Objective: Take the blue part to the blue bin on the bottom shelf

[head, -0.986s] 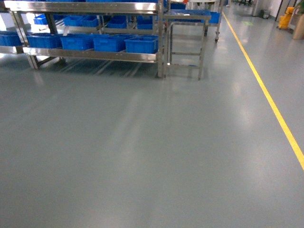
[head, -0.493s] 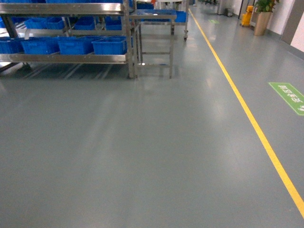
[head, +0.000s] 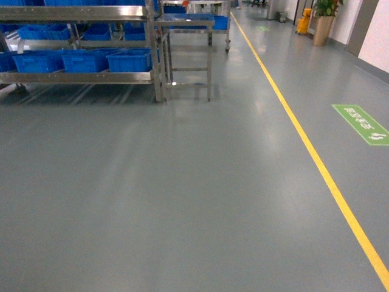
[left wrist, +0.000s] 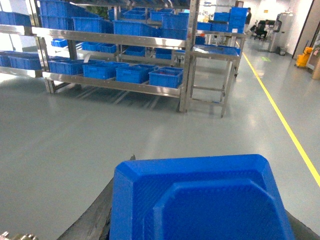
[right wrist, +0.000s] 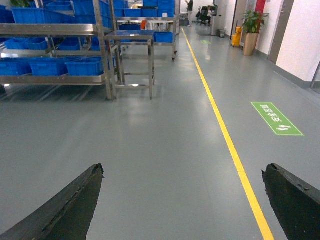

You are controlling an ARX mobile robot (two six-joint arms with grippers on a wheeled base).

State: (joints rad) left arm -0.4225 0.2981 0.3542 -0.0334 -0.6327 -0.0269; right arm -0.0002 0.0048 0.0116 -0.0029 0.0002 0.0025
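The grey, glossy floor (head: 182,194) fills most of the head view, with one yellow painted line (head: 304,146) running along it to the right of the silver steel rack (head: 79,42) and one green floor sign (head: 360,123) further right of that line. The rack stands far ahead at upper left. Its bottom shelf (left wrist: 112,83), a flat steel front lip low to the floor, carries a row of blue plastic bins (left wrist: 166,77); four of them are countable in the left wrist view before the row runs out of frame. Just beside the rack's right post stands one small steel worktop (head: 185,24) on thin legs.

Neither arm shows in the head view. The left gripper (left wrist: 195,220) points toward the rack, level, and a big blue moulded part (left wrist: 200,195) with chamfered corners sits clamped between its dark fingers (left wrist: 92,220), well apart from the shelf. The right gripper (right wrist: 182,200) also points level over the floor, its two dark fingers (right wrist: 65,210) spread wide apart with nothing between them.
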